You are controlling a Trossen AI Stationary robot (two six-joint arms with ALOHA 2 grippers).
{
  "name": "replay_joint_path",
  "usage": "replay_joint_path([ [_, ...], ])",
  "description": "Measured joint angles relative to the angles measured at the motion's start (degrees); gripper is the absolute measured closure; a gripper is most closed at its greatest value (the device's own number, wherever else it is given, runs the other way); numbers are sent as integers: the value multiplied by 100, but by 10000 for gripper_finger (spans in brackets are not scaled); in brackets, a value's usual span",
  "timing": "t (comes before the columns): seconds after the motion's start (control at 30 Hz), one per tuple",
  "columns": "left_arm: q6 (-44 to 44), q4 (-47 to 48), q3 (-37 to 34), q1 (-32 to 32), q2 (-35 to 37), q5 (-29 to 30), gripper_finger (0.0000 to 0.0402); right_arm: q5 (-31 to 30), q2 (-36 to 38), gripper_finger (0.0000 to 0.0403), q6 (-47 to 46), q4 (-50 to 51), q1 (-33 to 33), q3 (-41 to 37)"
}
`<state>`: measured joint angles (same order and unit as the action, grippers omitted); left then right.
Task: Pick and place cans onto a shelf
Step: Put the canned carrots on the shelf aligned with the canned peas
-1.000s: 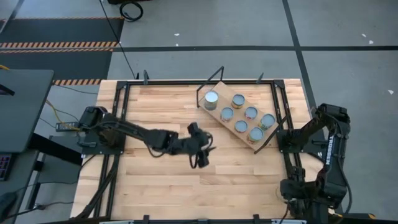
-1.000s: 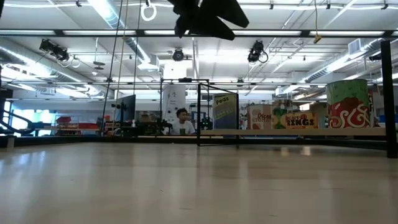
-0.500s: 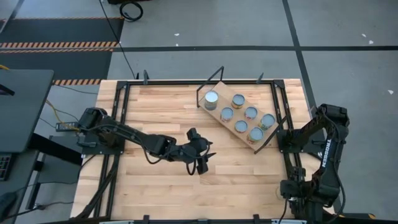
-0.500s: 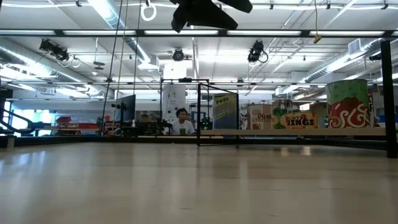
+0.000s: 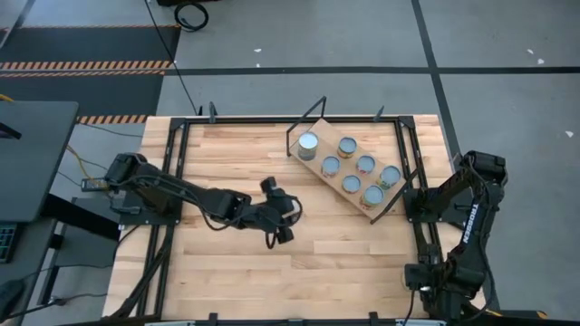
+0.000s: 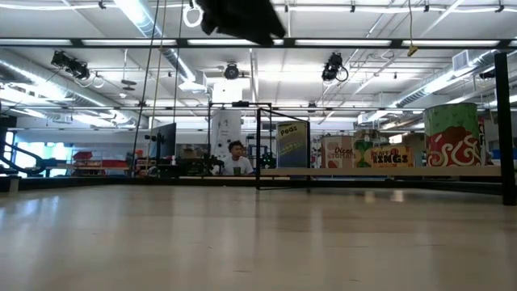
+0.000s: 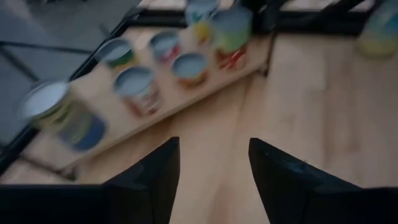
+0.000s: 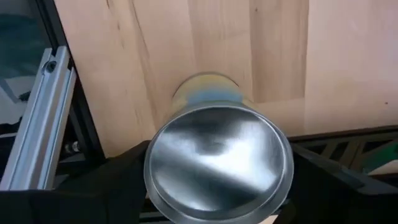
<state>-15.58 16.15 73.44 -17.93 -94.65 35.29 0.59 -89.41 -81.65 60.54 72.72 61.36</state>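
Observation:
The shelf point(image 5: 319, 172), a light board on a black wire frame, stands slantwise at the table's far right and bears several cans point(image 5: 351, 185), a taller one point(image 5: 308, 145) at its far end. It also shows in the left wrist view point(image 7: 205, 87) and the low view point(image 6: 388, 171). My left gripper point(image 5: 279, 219) is open and empty above mid-table, left of the shelf, its fingers point(image 7: 155, 180) apart. My right gripper point(image 8: 217, 174) is at the table's right edge, shut on a silver-topped can point(image 8: 217, 158). My right gripper holds the can by its side wall just under the top rim point(image 8: 152, 171), one finger on each opposite side. The fingers run along the can's height, and its round top faces the wrist. Whether its base rests on the table cannot be told.
A black wire frame point(image 5: 403, 154) runs along the table's edges. An aluminium rail point(image 8: 37, 124) lies beside the right gripper. Bare planks point(image 5: 236, 154) spread left of and in front of the shelf. A person sits far behind the table point(image 6: 236, 158).
My left gripper, open and empty, has first gone a little toward the near edge, then toward the table's left edge, away from the shelf. The cans and the shelf have stayed in place.

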Motion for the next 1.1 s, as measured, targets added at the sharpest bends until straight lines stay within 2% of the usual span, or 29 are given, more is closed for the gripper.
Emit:
replay_joint_path([
  [0.17, -2, 590, -542, 18, 716, 116, 229, -341, 1, 82, 812, 199, -577, 519],
  [0.4, -62, 79, -2195, 199, 2313, 126, 249, -1215, 1, 82, 3325, 931, -2245, 1966],
  [0.53, -180, -310, -2959, 285, 2865, 159, 253, -1357, 7, 82, 4394, 1217, -3584, 2753],
  [0.7, -75, -362, -3500, 317, 3202, 271, 253, -1417, 5, 81, 5138, 1504, -5495, 3316],
  [0.9, 263, -355, -3802, 448, 3878, 120, 253, -1330, -53, 80, 5628, 1514, -7979, 3483],
  [1.1, 408, -150, -3973, 574, 4551, -53, 253, -1359, -188, 79, 6293, 1558, -9630, 3950],
])
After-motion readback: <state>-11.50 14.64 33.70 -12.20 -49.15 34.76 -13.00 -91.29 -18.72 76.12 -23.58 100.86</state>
